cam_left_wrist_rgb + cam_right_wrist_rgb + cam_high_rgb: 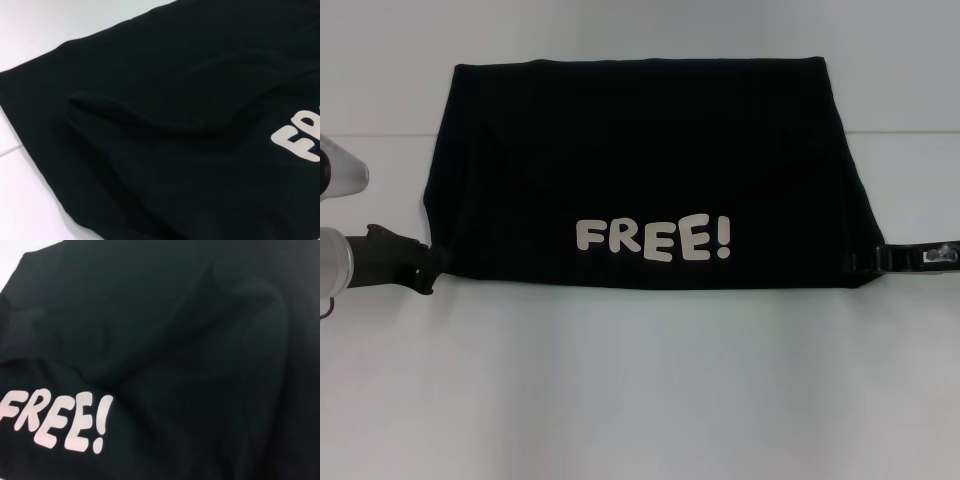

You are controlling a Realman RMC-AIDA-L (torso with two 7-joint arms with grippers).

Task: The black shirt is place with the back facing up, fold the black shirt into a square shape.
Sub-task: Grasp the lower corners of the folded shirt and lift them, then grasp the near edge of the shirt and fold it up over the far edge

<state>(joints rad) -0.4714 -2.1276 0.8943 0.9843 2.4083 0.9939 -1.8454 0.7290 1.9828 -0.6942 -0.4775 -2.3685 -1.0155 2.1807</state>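
You see bare white surface (640,400) nearest you. Beyond it lies one shirt (640,150), folded once into a wide band, "FREE!" (653,239) along its near edge. Two tools flank that edge: left tool (428,268) at the near-left corner, right tool (865,262) at the near-right corner, likely because they are grasping the hem. You cannot tell whether either is spread or pinching cloth. Count: one shirt, two tools.
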